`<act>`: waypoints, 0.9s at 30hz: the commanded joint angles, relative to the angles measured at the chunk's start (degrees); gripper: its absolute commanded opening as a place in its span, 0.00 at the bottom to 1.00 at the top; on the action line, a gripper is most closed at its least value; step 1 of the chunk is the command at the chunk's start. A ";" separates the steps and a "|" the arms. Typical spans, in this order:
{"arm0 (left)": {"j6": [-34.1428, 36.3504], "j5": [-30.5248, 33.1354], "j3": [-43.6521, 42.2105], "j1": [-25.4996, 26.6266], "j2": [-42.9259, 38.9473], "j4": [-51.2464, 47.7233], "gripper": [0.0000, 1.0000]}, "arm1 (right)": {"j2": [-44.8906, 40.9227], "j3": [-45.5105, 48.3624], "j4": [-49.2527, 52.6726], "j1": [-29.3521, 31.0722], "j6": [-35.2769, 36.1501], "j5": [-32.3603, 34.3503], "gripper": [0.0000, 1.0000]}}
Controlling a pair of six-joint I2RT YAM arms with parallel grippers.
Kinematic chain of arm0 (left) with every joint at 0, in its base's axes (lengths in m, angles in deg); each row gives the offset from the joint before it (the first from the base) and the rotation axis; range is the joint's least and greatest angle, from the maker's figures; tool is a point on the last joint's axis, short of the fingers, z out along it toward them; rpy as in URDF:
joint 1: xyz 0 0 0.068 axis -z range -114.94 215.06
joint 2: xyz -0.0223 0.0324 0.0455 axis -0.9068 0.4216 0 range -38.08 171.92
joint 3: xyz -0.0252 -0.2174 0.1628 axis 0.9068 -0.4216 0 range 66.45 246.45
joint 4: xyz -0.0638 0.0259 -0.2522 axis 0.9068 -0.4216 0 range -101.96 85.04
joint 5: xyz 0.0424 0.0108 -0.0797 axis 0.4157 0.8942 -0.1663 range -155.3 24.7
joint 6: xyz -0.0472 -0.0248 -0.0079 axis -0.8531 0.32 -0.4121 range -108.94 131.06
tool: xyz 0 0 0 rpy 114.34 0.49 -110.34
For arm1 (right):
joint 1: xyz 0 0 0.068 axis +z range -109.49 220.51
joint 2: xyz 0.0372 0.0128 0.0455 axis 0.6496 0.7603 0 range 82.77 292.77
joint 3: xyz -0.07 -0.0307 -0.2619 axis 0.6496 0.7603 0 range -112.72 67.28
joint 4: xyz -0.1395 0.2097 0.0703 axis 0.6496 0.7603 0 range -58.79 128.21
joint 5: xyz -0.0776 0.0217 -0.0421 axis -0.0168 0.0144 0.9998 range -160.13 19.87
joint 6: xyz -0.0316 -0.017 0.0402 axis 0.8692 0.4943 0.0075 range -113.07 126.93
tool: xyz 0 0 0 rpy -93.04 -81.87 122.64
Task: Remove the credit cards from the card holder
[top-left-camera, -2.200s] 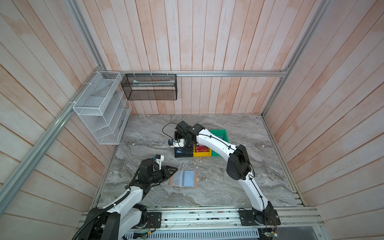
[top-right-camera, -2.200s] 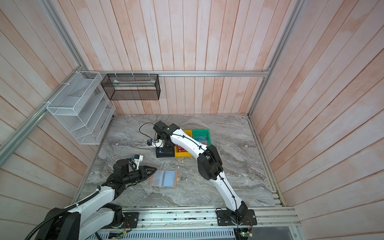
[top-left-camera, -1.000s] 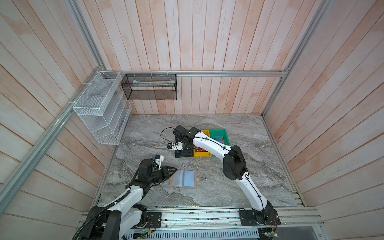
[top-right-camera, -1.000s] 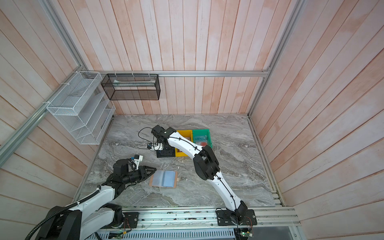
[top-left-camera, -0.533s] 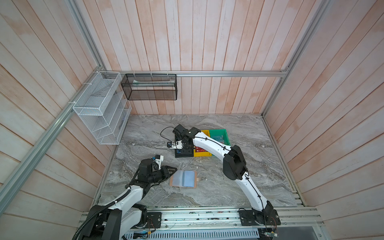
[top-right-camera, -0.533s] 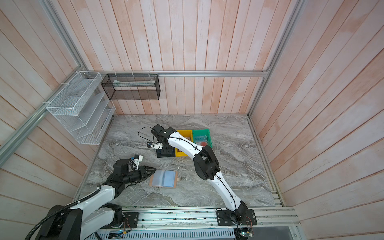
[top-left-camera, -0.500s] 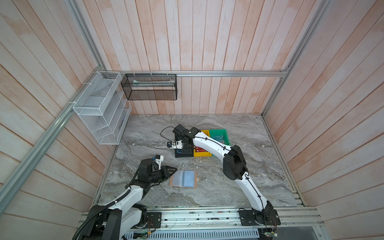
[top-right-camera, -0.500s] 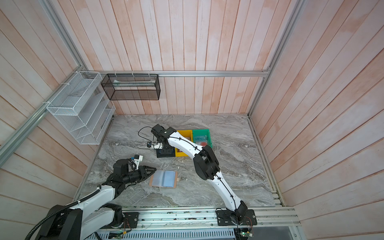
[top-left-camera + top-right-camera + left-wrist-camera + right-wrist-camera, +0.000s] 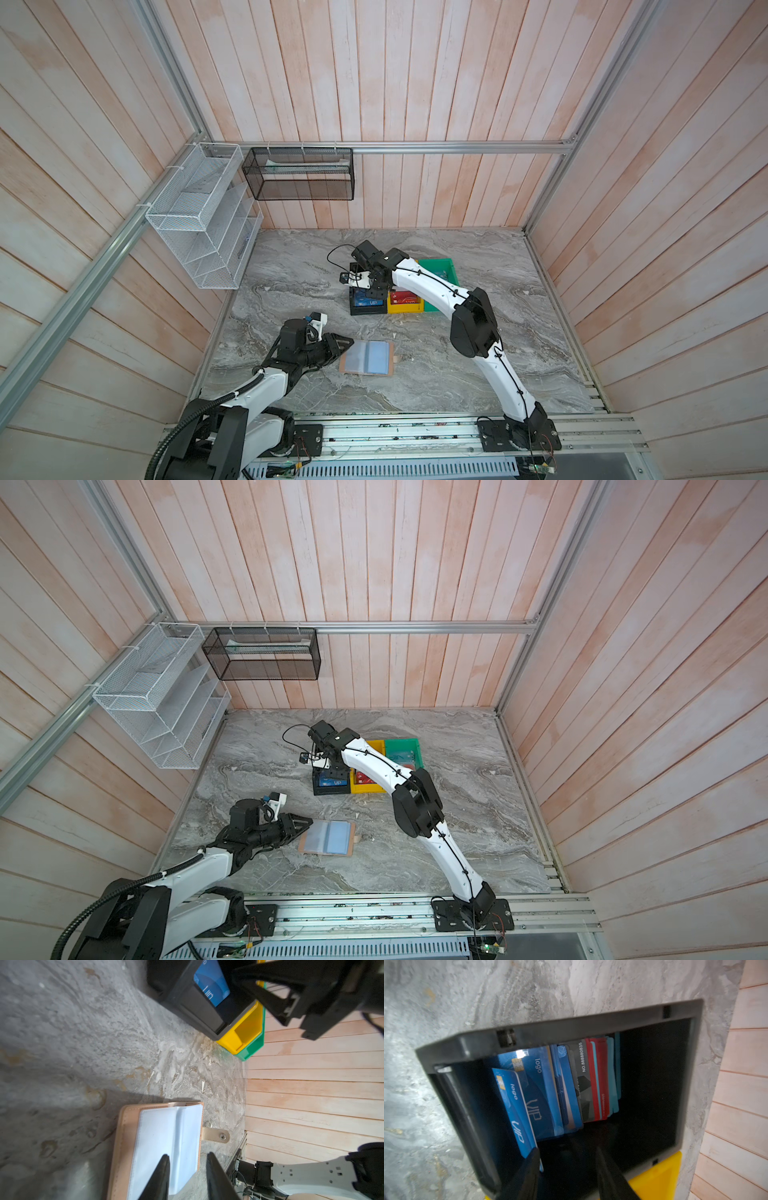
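Note:
The tan card holder (image 9: 368, 358) (image 9: 328, 838) lies open on the marble table, clear sleeve pages up, strap tab (image 9: 216, 1135) to one side. My left gripper (image 9: 347, 345) (image 9: 188, 1156) hovers at its left edge, open, with nothing between the fingers. My right gripper (image 9: 368, 286) (image 9: 568, 1150) is open inside the black bin (image 9: 571, 1028) (image 9: 368, 310). A blue "VIP" credit card (image 9: 517, 1109) stands on edge against one finger. Behind it several more credit cards (image 9: 583, 1084), blue, black and red, lean in a row.
A yellow bin (image 9: 405, 308) holding a red card (image 9: 403, 296) and a green bin (image 9: 440, 266) sit right of the black one. A white wire rack (image 9: 199, 216) hangs on the left wall and a black mesh basket (image 9: 299, 174) on the back wall.
My right gripper has moved back over the black bin and its jaws have spread, letting go of the blue card. The left arm and the card holder have not moved.

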State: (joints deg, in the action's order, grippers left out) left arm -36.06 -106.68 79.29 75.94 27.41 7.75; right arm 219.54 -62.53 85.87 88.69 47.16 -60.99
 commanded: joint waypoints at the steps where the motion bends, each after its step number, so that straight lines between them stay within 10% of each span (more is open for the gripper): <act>1: 1.41 2.28 -0.52 -0.26 0.93 -0.74 0.33 | -5.27 -0.53 -2.37 0.06 -2.44 -0.52 0.46; 9: 1.23 2.63 -1.15 -0.28 3.27 0.60 0.33 | -10.23 6.12 -7.46 -0.20 -5.04 -1.65 0.44; 14: 1.28 2.61 -1.49 -0.24 4.45 1.32 0.32 | -14.26 10.96 -7.09 -0.68 -11.92 -6.46 0.21; 27: 2.37 3.15 -1.65 -0.24 7.45 0.60 0.17 | -42.43 66.63 -42.15 -0.29 -40.04 -40.19 0.01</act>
State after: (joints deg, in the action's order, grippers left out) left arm -35.09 -104.26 78.29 75.89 34.15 8.54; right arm 178.58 -2.17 56.01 88.10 17.17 -91.00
